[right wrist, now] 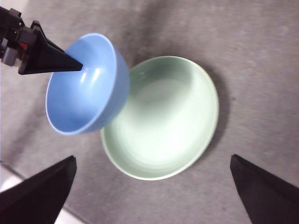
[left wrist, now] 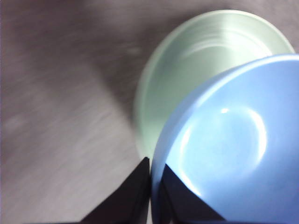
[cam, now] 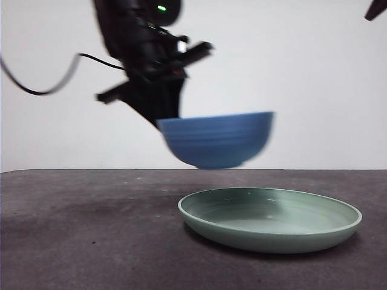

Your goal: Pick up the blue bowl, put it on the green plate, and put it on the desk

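Left claw pinching bowl by rim, one jaw inside, one outside, wall clamped between. Comes in from upper left of front view, big and dark, cable trailing off to the side. In right wrist view same claw seen w/ tip inside bowl at rim; in left wrist view jaws nearly pressed together on rim edge of bowl.

Bowl in the air, clear of desk, mouth facing up, roughly level, maybe slightly tipped; blurred in front view. Round, so no real long axis; ridges run horizontal on outside. Hangs off claw on side away from arm, gripped rim point nearest arm.

Plate flat on desk, rim up, nothing in it. Bowl above and partly over plate's edge: in right wrist view overlaps one side of plate, rest of bowl over bare desk. Not touching plate. Left wrist view: plate showing beyond bowl.

Right claw spread wide, holding nothing, high above plate; only a black tip at top corner of front view.
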